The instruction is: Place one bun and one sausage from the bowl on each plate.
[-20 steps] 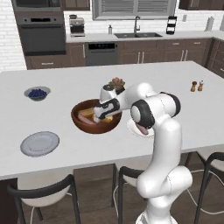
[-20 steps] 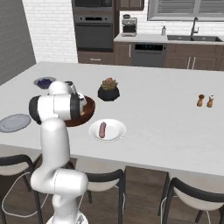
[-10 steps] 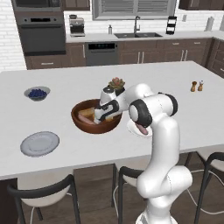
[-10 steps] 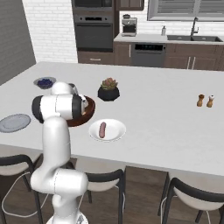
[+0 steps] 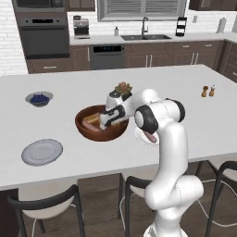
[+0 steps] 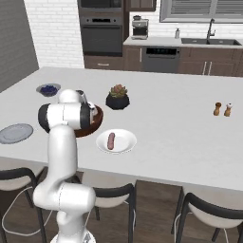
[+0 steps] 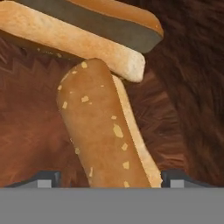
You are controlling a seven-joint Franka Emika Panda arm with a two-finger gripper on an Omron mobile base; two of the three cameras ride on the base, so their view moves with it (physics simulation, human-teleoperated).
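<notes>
The brown wooden bowl (image 5: 82,128) (image 6: 91,127) sits mid-counter, and my gripper (image 5: 107,121) (image 7: 109,177) reaches down into it. In the hand view a golden-tan bun (image 7: 100,131) lies lengthwise between my two fingertips (image 7: 48,177). The jaws are open on either side of it, with a gap on the left. A second bun (image 7: 78,43) lies across behind it. In the bowl, a pinkish sausage (image 5: 89,126) lies next to a bun (image 5: 95,118). The white plate (image 6: 124,142) (image 5: 141,139) carries a sausage (image 6: 111,141). The grey-blue plate (image 5: 41,152) (image 6: 15,133) is bare.
A small grey bowl of blueberries (image 5: 39,98) (image 6: 48,89) stands at the far left. A potted succulent (image 5: 122,88) (image 6: 117,97) sits just behind the wooden bowl. Salt and pepper shakers (image 5: 207,91) (image 6: 222,109) stand far right. Stools line the near counter edge.
The arm has hardly moved. The hand stays down inside the wooden bowl.
</notes>
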